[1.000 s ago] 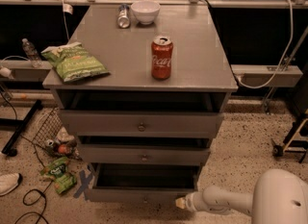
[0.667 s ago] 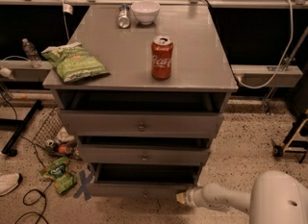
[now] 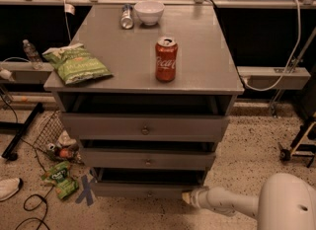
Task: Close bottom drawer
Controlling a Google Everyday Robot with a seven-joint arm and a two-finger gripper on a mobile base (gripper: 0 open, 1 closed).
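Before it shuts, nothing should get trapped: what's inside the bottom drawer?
Only a dark strip inside the bottom drawer shows, nothing visible in it; the middle drawer hides the rest. The gripper is by the bottom front's right end.

Your grey cabinet top (image 3: 197, 56) carries four things: a red cola can (image 3: 166, 59) upright near the front, a white bowl (image 3: 149, 12) at the back, a silver can (image 3: 127, 17) standing just left of it, and a green chip bag (image 3: 76, 64) at the left edge. On the speckled floor (image 3: 247, 135), a green packet (image 3: 60, 178) lies left. The gripper (image 3: 187, 197) sits low at the right corner of the bottom drawer (image 3: 143, 190).
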